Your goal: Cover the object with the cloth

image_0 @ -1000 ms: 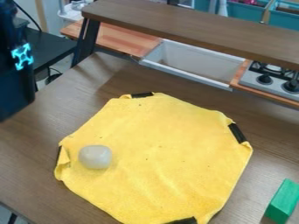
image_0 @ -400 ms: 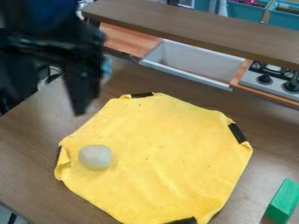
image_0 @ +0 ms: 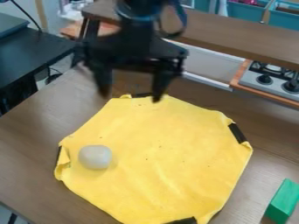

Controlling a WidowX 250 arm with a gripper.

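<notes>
The black gripper (image_0: 130,95) hangs over the cloth's far edge, near its upper left corner, its two fingers spread wide with nothing between them. Below it the yellow cloth (image_0: 161,157) lies spread on the table, with dark patches at its corners and a small fold at the left one. A whitish rounded object (image_0: 95,157) rests on top of the cloth near that left corner, uncovered, nearer the camera than the gripper.
A green block (image_0: 283,201) lies on the wooden table (image_0: 35,144) at the lower right. Behind are a raised brown shelf (image_0: 234,33), a white sink (image_0: 207,65) and a stove (image_0: 271,78).
The arm has swung in from the left edge to the top centre, bringing the gripper above the cloth's far edge. The cloth, the whitish object and the green block have stayed put.
</notes>
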